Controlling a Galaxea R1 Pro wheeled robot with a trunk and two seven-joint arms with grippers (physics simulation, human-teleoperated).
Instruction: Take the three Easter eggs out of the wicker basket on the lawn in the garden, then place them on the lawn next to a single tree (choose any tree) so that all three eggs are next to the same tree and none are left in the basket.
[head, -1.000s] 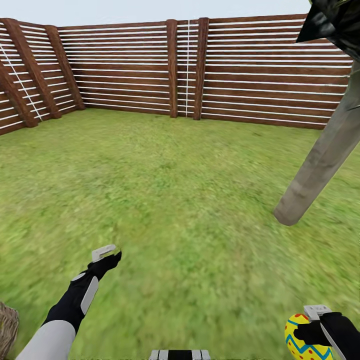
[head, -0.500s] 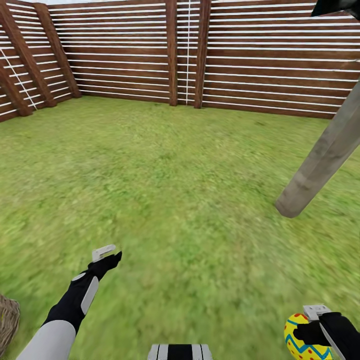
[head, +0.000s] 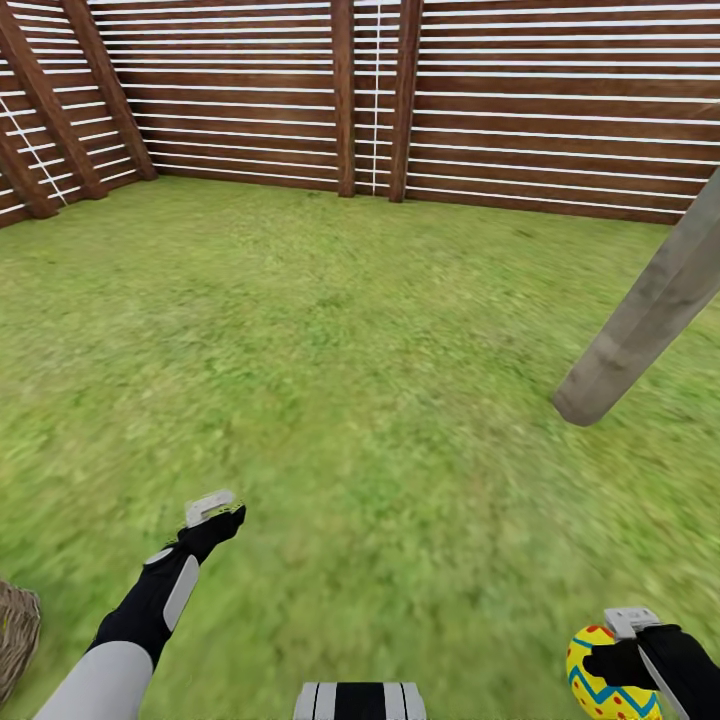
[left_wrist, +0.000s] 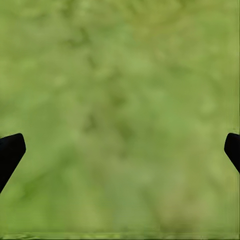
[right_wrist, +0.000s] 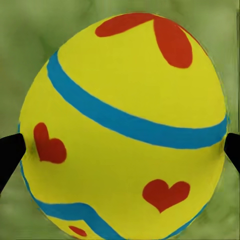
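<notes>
Being carried in the right gripper (head: 612, 668) is one small yellow Easter egg (head: 603, 675) painted with red marks and blue bands — its fingers (right_wrist: 11, 152) are being pressed against the egg's two sides, as the right wrist view is showing. The egg is being held low at the robot's right, above the wide green lawn (head: 330, 370). The tree's plain grey-brown leaning trunk (head: 645, 320) is standing ahead of that gripper and slightly to the right, well apart from it, with its base meeting the grass. The right arm is judged the nearer one by far, but the egg is not being brought forward toward the trunk's foot. Open grass is lying all the way between egg and trunk, with nothing in the path; the brown slatted wooden fence (head: 520, 110) is standing well beyond. The left gripper (head: 212, 515) is being held empty over bare grass with its fingers (left_wrist: 10, 152) spread apart. A sliver of the round brown woven wicker basket (head: 14, 628) is being caught at the head view's lower left edge — behind the left arm.
</notes>
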